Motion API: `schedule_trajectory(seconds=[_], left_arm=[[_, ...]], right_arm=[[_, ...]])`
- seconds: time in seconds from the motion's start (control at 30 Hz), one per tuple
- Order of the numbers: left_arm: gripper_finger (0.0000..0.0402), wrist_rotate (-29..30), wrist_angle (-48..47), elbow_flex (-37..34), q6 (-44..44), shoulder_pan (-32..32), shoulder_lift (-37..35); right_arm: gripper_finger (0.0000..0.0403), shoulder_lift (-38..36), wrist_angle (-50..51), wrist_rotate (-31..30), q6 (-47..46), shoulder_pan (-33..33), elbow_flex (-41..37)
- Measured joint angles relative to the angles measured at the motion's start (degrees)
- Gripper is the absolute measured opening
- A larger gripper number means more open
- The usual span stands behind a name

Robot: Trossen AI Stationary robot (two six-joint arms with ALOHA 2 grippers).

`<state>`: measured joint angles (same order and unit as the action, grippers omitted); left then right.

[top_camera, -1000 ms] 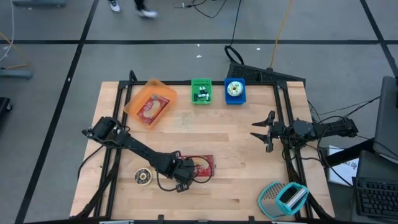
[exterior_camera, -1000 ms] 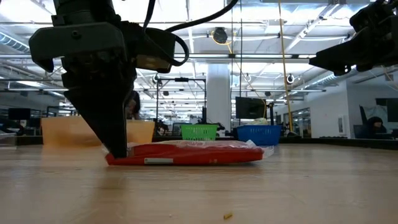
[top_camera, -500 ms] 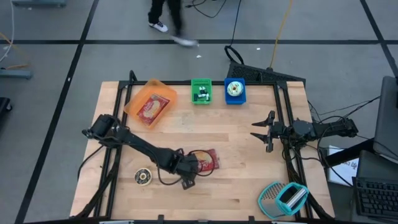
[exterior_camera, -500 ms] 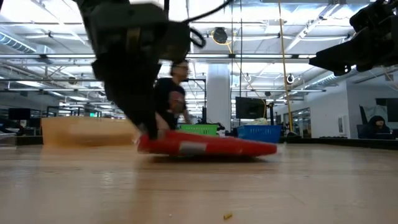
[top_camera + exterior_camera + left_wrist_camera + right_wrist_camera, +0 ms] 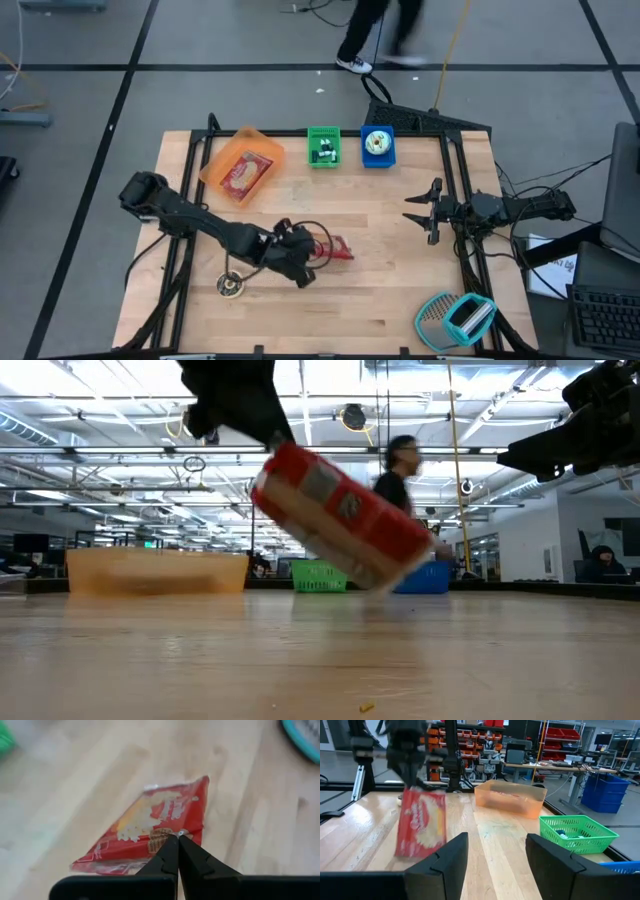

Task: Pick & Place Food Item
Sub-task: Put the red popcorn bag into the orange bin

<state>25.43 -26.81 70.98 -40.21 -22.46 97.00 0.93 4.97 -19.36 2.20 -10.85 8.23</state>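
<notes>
- Above the wooden table (image 5: 400,290), near its middle, hangs the flat red foil snack packet (image 5: 340,520), tilted and clear of the boards.
- I have the left gripper (image 5: 177,839) pressed together on 1 edge of that packet, so I judge the pick done.
- What's left is the carry and the drop: the orange plastic bin (image 5: 240,165) at the back-left already holds a similar red packet, so it looks the likely goal; the small green basket (image 5: 323,146) and blue bin (image 5: 377,146) stand beside it.
- My right gripper (image 5: 420,212) waits spread at the table's right edge, holding nothing.
</notes>
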Motion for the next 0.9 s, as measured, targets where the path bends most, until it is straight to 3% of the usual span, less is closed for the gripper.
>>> schedule_trajectory(seconds=[0.5,0.73,0.9], left_arm=[[0.0,22.35,-6.9,0.04,-1.03,0.13,-9.18],[0.0,32.12,-17.24,0.04,-8.68,0.31,-11.55],[0.0,34.87,-26.76,0.06,-17.86,0.72,-12.44]], right_arm=[[0.0187,0.0,0.0,-0.01,0.0,-0.02,0.0],[0.0187,-0.01,0.0,0.0,0.0,-0.02,0.0],[0.0187,-0.01,0.0,-0.01,0.0,-0.02,0.0]])
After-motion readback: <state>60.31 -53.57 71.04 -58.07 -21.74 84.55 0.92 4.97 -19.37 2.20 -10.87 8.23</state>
